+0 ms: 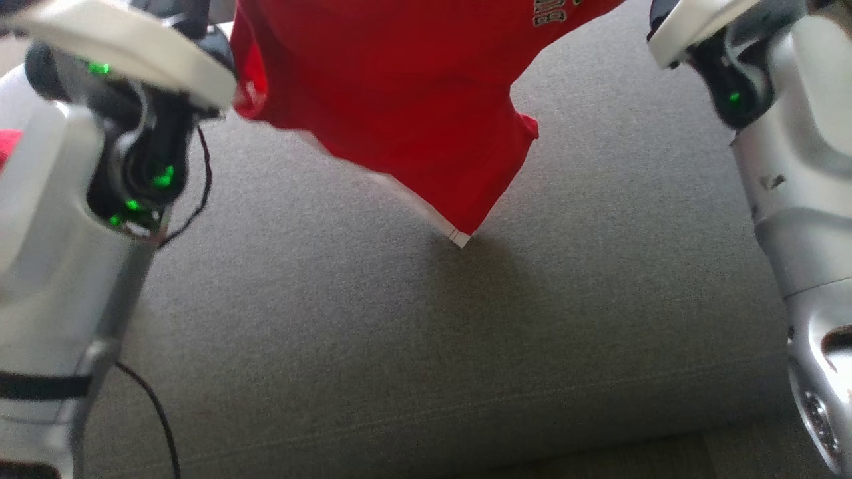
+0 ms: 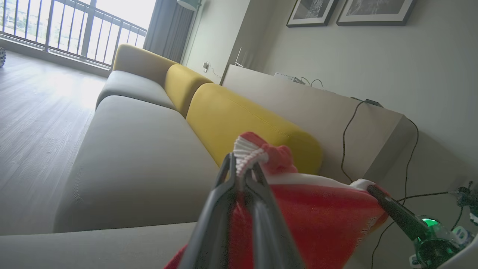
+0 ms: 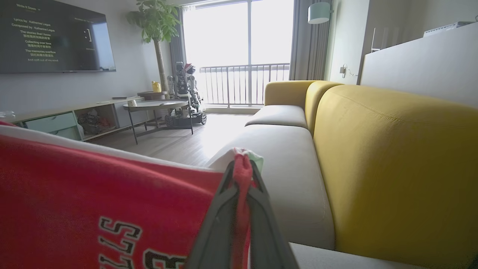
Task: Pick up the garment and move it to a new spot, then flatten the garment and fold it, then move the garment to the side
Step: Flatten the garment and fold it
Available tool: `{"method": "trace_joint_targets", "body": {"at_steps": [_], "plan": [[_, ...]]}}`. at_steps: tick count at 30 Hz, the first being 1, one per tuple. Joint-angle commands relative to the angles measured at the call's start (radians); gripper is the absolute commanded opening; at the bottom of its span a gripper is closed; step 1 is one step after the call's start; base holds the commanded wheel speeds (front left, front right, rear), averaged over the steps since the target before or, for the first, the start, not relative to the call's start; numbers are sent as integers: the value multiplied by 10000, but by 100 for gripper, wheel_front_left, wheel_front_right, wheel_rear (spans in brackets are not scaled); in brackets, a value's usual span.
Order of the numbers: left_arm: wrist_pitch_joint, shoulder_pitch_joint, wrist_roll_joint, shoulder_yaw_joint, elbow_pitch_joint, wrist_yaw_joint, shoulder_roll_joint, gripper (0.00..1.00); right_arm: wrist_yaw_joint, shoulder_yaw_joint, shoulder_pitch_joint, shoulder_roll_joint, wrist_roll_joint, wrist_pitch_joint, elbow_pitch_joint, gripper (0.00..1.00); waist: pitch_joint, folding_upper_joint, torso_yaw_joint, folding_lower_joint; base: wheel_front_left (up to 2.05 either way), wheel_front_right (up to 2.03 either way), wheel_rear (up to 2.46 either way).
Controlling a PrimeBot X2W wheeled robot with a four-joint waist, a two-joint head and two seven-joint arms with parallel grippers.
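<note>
Item: red jersey-knit garment with white ribbed trim, held off the surface and spread between two grippers above the grey woven fabric sofa seat. Its lowest white-edged corner hangs close over the cushion; whether it touches cannot be told. Holding: left gripper, long dark fingers pinched fully together on a bunched trimmed edge of the garment; right gripper, likewise clamped tight on a red fold at the opposite end, with cloth stretched between the two. Setting: mustard-yellow padded back cushions run behind the seat. Step in hand, as judged: carrying the garment to its new spot and laying it out. Handling notes: hold both grippers level and apart enough that the top edge stays taut without straining the pinches; bring the hanging corner down onto the seat first, then draw the cloth across so the body settles flat and not doubled; let go only once the fabric rests on the cushion. Markings: black block lettering with white outline on the garment, readable portion "LLS", the rest cut off; a second row below is illegible. Dark wall-mounted television screen shows a lyric listing headed "Write It Down".
</note>
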State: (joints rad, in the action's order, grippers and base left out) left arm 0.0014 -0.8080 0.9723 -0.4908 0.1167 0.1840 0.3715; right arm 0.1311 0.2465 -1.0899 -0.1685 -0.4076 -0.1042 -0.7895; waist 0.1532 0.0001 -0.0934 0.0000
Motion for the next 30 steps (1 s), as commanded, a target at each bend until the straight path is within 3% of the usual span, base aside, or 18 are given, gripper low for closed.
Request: {"method": "trace_joint_targets", "body": {"at_steps": [1,9,14,19,23,26,30], "plan": [[128,-808,11,515,-56,-112,319,0,-4,-70,-501,-29,-113,101,364,0,-84,-1,-108,0,0,0,0],[990,-2198,17,148,845,-224,38,0,-4,-371,-994,-183,-118,266,433,0,-48,-1,-292,0,0,0,0],[1380,-3449,-20,-137,2436,-576,-375,0,-4,-308,-1834,-60,164,580,-270,0,452,-1,-307,0,0,0,0],[249,-5441,-885,-365,4513,-1110,-896,0,-4,-758,-3373,56,894,-623,-1301,0,1591,-1,-325,0,0,0,0],[-1501,-7058,-1757,-465,5818,-1493,-1206,0,-4,-1335,-4586,115,1862,-1510,-1551,0,2668,-1,-347,0,0,0,0],[-2447,-8008,-2221,-342,6393,-1692,-1461,0,-4,-2009,-4953,103,2908,-1567,-188,0,3590,-1,-239,0,0,0,0],[-2618,-8189,-2544,223,6330,-1971,-1684,0,-4,-2239,-4384,407,3711,-1571,1227,0,4340,-1,-174,0,0,0,0]]}}
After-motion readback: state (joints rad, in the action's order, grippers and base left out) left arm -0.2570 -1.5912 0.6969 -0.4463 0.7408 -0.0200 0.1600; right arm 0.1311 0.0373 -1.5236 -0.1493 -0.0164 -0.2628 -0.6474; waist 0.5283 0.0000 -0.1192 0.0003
